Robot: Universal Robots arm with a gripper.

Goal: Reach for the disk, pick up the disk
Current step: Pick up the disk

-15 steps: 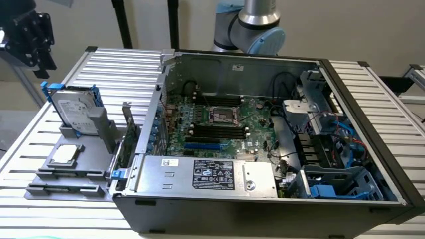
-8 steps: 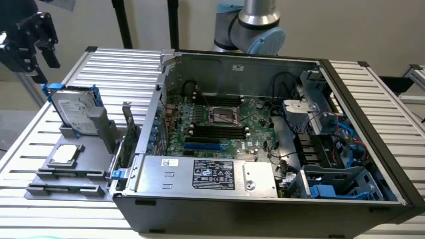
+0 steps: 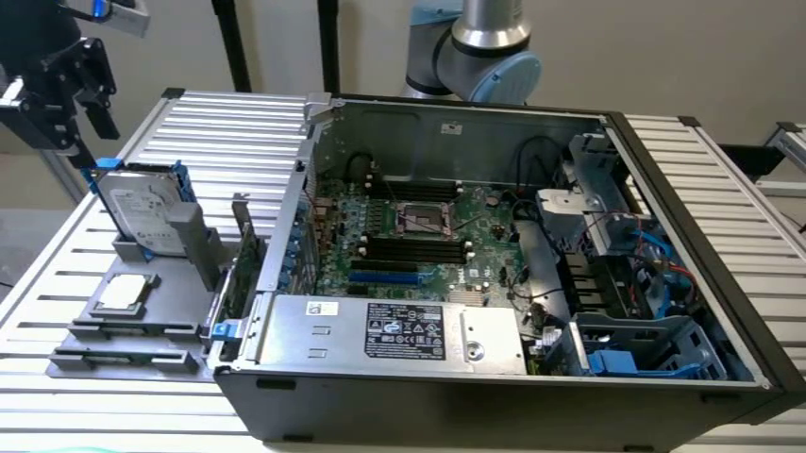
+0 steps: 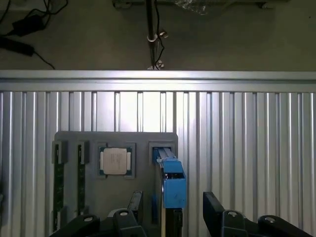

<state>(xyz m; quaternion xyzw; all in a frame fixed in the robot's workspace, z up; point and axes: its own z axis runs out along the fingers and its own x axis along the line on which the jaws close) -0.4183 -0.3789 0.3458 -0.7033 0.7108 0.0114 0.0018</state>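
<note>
The disk (image 3: 142,209) stands on edge in a slot of the grey holder (image 3: 151,326) on the exterior view's left, its white label showing inside the bright blue caddy. My gripper (image 3: 78,123) hangs just above its upper end, open. From the wrist view I look down on the disk's blue edge (image 4: 171,183). The gripper (image 4: 173,206) straddles it. One black finger (image 4: 134,203) stands on each side of the disk, apart from it and not touching.
A small square silver chip (image 3: 126,293) lies in the holder beside the disk, also the chip (image 4: 115,161). An open computer case (image 3: 504,236) with a silver power supply box (image 3: 391,332) stands close on the exterior view's right. The slatted metal table (image 4: 247,128) ends beyond the holder.
</note>
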